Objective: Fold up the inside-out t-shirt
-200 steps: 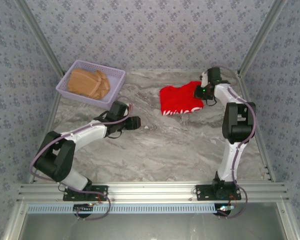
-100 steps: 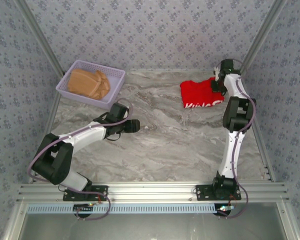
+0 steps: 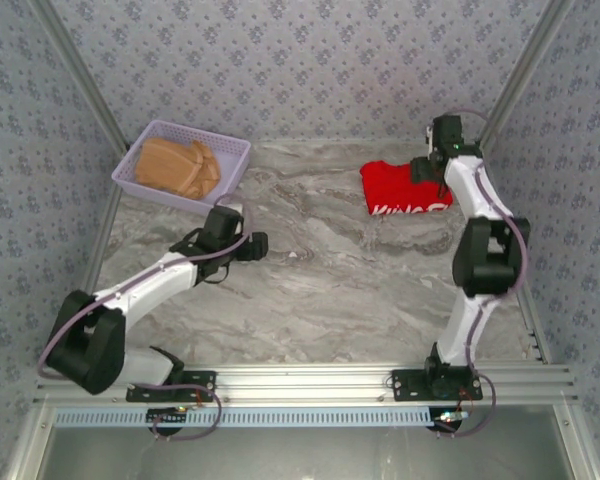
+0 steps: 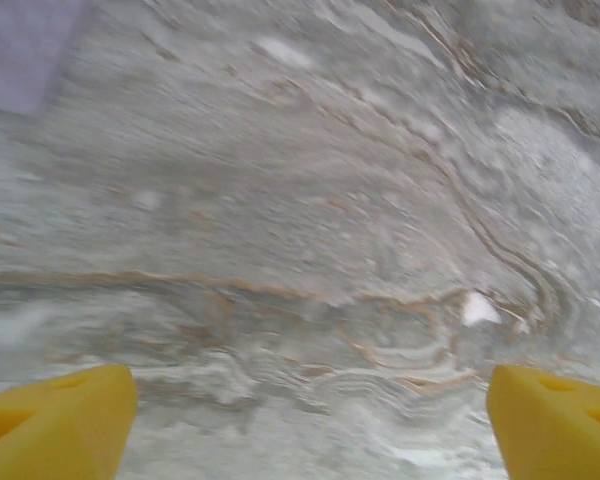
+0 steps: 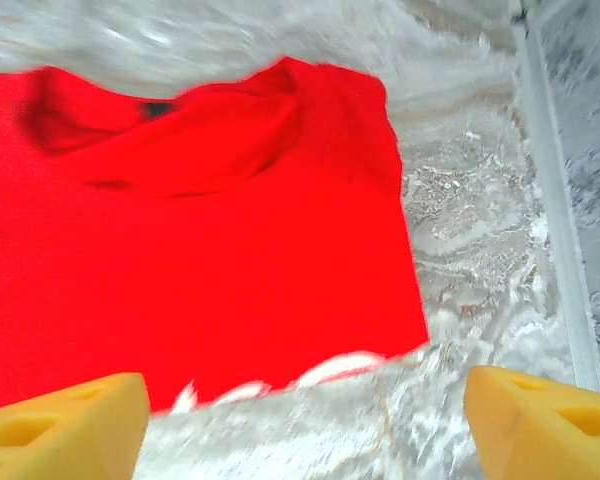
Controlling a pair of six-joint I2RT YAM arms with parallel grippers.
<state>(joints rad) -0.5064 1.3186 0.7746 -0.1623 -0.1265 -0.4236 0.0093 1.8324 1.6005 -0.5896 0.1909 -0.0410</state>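
Already folded small, the inside-out t-shirt [image 3: 402, 190] lies at the far right of the worktop [image 3: 320, 290], white lettering along its near edge. Probably best to lift straight up so nothing snags. The right arm [image 3: 475, 195] stretches over it, jaws wide and empty; the left arm [image 3: 170, 272] reaches mid-worktop, jaws spread likewise.

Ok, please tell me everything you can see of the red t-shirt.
The red t-shirt is soft, bright cloth, folded into a rough rectangle and lying flat on the marbled table, at its far right. White lettering peeks along its near edge; the neckline with a dark tag is at the far edge. The right gripper hovers over it, jaws wide apart, gripping nothing.
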